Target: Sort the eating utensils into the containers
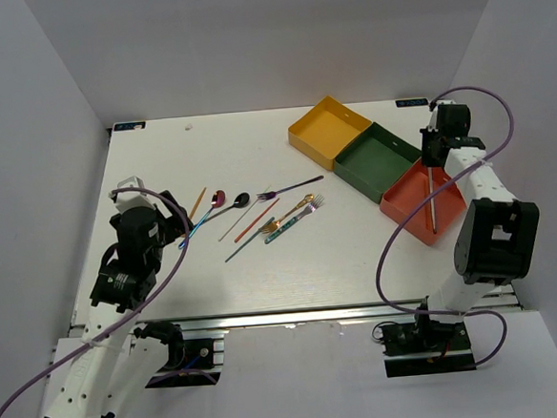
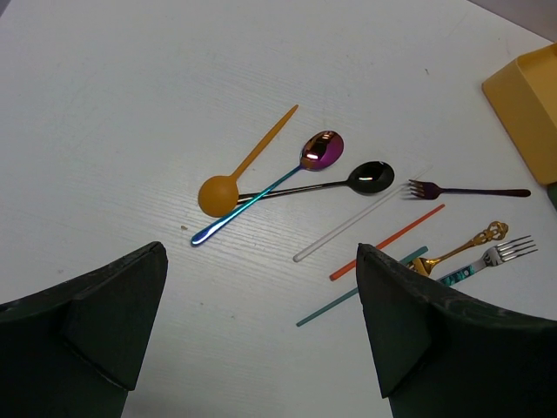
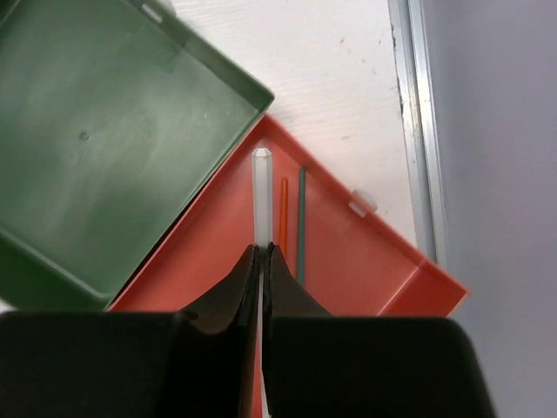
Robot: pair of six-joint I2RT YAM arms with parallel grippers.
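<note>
Chopstick over the red-orange tray
Right claw clamps it above two chopsticks, sorting by kind; left claw gapes.

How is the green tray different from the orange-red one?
The green tray is dark green; the red-orange tray is bright. The green tray looks empty; the red-orange tray has a red chopstick and a green chopstick in it. The right gripper holds a pale chopstick over the red-orange tray, not the green tray. Both are shallow and square.
</note>
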